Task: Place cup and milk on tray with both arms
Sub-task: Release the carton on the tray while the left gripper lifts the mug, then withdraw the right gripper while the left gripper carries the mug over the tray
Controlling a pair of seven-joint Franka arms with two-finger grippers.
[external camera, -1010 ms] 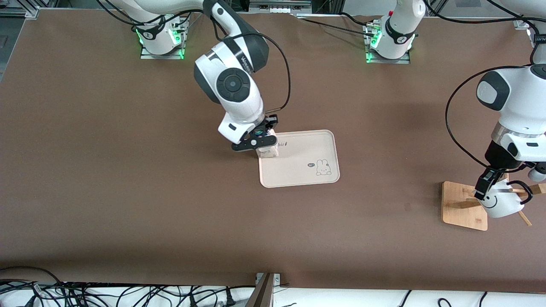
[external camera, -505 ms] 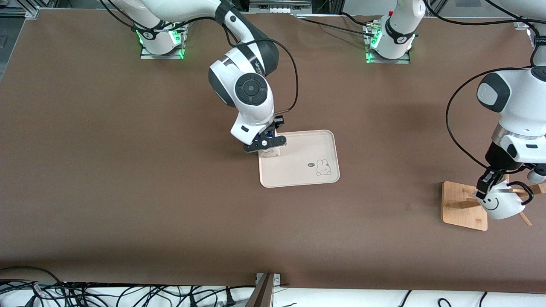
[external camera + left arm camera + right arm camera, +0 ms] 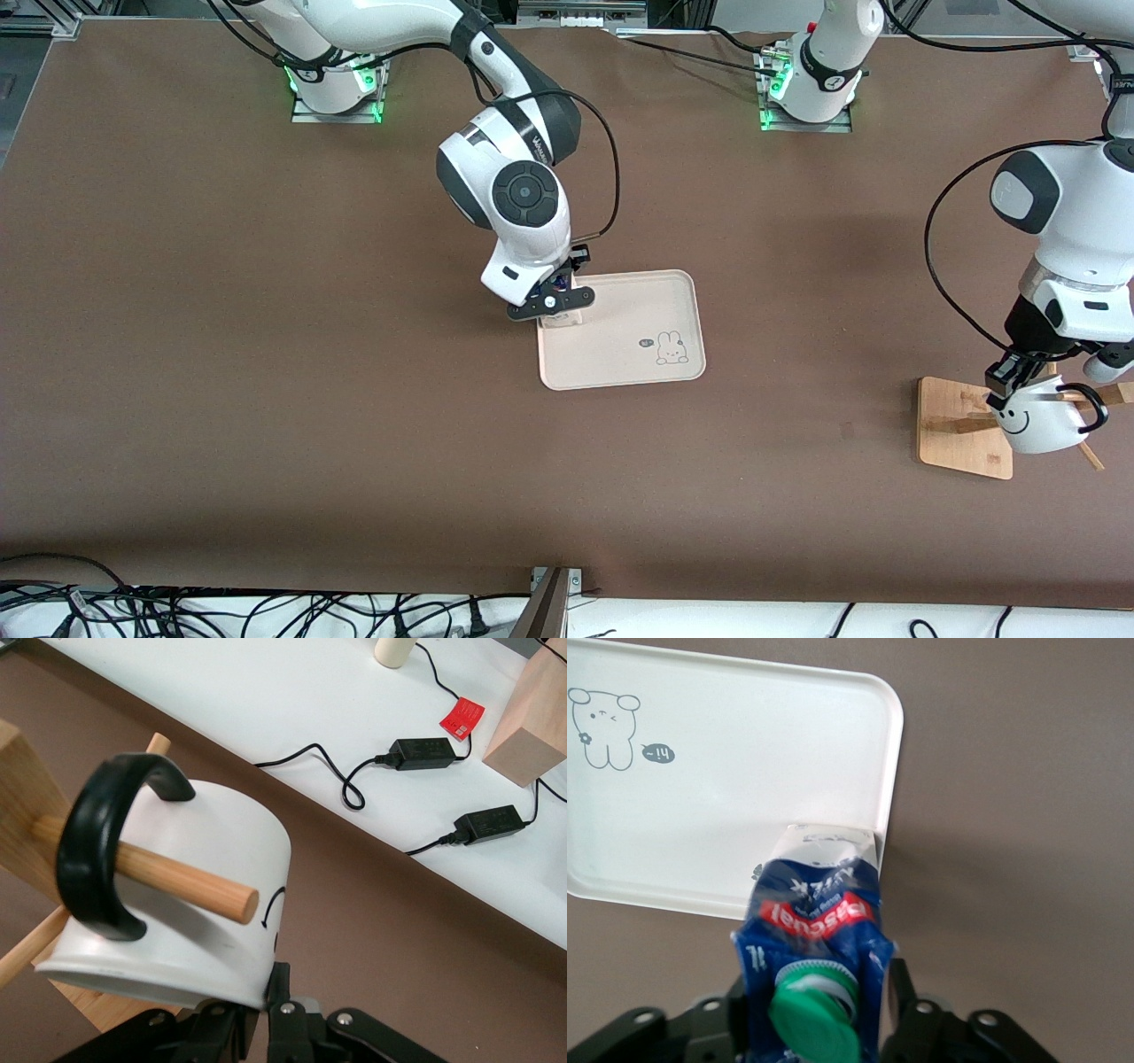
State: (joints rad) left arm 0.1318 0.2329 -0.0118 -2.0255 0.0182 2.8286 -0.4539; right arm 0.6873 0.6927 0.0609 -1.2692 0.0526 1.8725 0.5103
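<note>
The cream tray lies mid-table; it also shows in the right wrist view. My right gripper is opening around the dark-blue milk carton just below its green cap. It is letting go of the upright carton, with its base at the tray corner toward the right arm's end. Only the carton's pale lower part shows in the front view. My left gripper is shut on the rim of the white smiley cup. The cup hangs by its black handle on a wooden peg.
The wooden stand with a square base stands at the left arm's end of the table. A white floor strip with black cables and power bricks runs past the table edge. Brown table lies bare around the tray.
My right arm has carried the milk further over the tray's corner and lowered it. My left gripper has closed on the cup.
</note>
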